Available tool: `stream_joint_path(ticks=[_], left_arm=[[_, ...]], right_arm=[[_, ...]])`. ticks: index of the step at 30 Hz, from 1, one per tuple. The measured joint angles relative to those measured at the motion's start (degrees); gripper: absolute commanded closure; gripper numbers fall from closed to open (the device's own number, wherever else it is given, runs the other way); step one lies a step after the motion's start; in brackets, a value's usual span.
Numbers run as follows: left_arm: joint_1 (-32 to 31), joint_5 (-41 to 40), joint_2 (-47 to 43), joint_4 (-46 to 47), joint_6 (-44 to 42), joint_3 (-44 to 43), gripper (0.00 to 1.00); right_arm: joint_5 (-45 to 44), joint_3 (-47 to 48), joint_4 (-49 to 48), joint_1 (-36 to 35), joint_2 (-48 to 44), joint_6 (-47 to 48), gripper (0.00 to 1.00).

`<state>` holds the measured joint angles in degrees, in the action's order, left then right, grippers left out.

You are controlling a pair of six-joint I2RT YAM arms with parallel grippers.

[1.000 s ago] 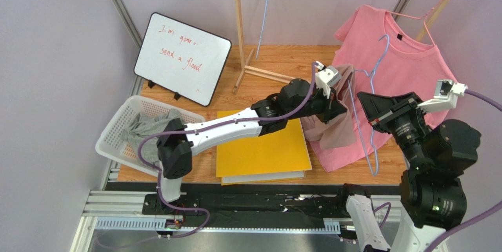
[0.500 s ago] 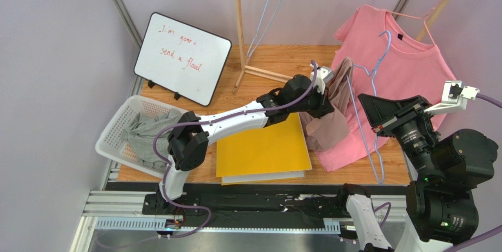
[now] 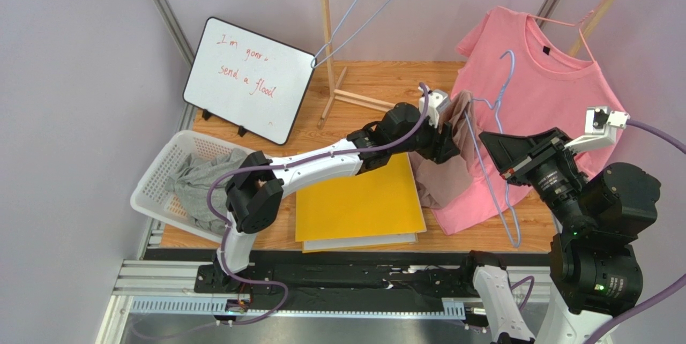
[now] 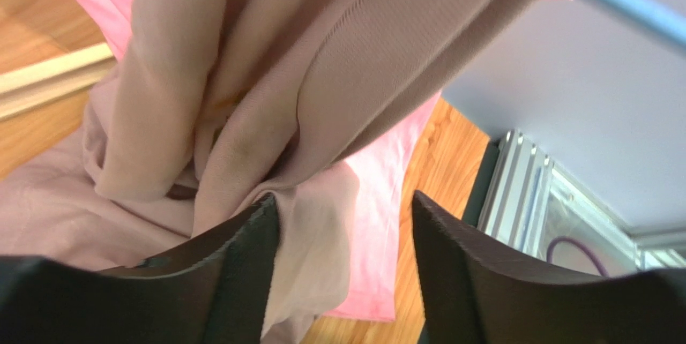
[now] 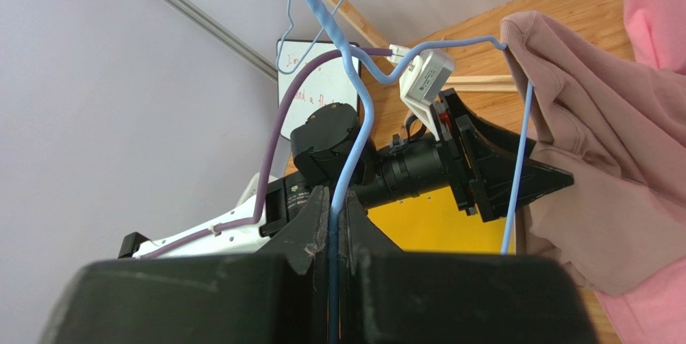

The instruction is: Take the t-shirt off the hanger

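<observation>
Nearest the arm bases, a yellow folder (image 3: 358, 207) lies flat on the counter (image 3: 386, 79), under the left forearm and to the near side of the left hand (image 3: 449, 131). Well off to the left of that hand sits a white basket (image 3: 153, 171) with a grey cloth (image 3: 201, 179) bundled inside.

The left hand (image 4: 345, 199) is partly open, its two fingers (image 4: 241, 264) apart and gripping nothing. The taupe t-shirt (image 4: 322, 63) hangs in bunched folds just in front of it, and one fold comes down against the tip of one finger. From above, the t-shirt (image 3: 441, 175) droops from the left hand's far side down to the counter, beside the folder's right edge.

The right hand (image 5: 334, 207) is closed tight on the wire of the blue hanger (image 5: 354, 119), pinched between its fingertips. It (image 3: 493, 145) sits just to the right of the left hand, the hanger (image 3: 493, 103) rising between the two. One shoulder of the hanger carries the t-shirt (image 5: 596, 159), whose cloth is gathered onto that end.

Behind both hands a pink t-shirt (image 3: 555, 79) is spread out, reaching down to the counter. Farther left, past the left hand, a whiteboard (image 3: 250, 79) with red handwriting leans at the counter's back edge, and a spare hanger (image 3: 362, 6) dangles beside a wooden rack (image 3: 326, 30)
</observation>
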<state>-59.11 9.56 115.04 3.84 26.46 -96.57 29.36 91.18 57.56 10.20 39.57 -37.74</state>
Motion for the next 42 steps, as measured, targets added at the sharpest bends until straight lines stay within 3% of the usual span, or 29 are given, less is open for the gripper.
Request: stream_joint_path(ticks=[5, 6, 11, 14, 17, 18, 21, 22, 36, 39, 42], left_arm=[[-0.04, -3.8, -0.15, 2.51, -1.36, -0.02, 0.28], [-0.04, -4.28, -0.15, 2.64, -1.64, -0.09, 0.11], [-0.02, -8.31, 0.07, 4.72, -3.04, -0.79, 0.11], [-0.02, -10.12, 0.63, 7.19, -3.23, -0.79, 0.17], [0.0, -10.27, 2.14, 9.11, -2.99, -1.6, 0.46], [0.0, -10.19, 2.64, 9.64, -2.89, -1.75, 0.68], [0.31, -10.08, 3.78, 10.95, -1.66, -1.75, 0.95], [0.39, -9.92, 4.04, 11.15, -0.94, -1.75, 1.0], [7.96, -3.91, 11.8, 5.46, 6.73, -9.99, 1.0], [8.39, -2.54, 12.28, 4.0, 6.93, -9.99, 1.0], [8.07, 0.44, 12.02, 4.7, 6.95, -9.25, 1.0]], right_arm=[[1.46, 0.2, -0.02, 0.0, -0.02, -0.48, 1.0], [1.66, 0.37, -0.02, 0.0, -0.02, -0.61, 1.0], [2.54, 1.29, -0.02, 0.0, -0.02, -1.44, 1.0], [2.8, 2.25, -0.02, 0.0, -0.02, -1.86, 1.0], [3.1, 2.8, -0.07, 0.0, -0.07, -2.16, 1.0], [3.13, 2.84, -0.07, 0.0, -0.09, -2.29, 1.0], [2.99, 2.89, 0.2, 0.0, -0.22, -2.34, 1.0], [2.73, 3.04, 0.59, 0.0, -0.31, -2.32, 1.0], [0.92, 14.29, 4.57, -0.68, -3.78, -1.64, 1.0], [0.87, 11.26, 2.05, -0.76, -5.44, -1.16, 1.0], [0.87, 2.27, -4.96, -0.79, -7.04, -1.11, 1.0]])
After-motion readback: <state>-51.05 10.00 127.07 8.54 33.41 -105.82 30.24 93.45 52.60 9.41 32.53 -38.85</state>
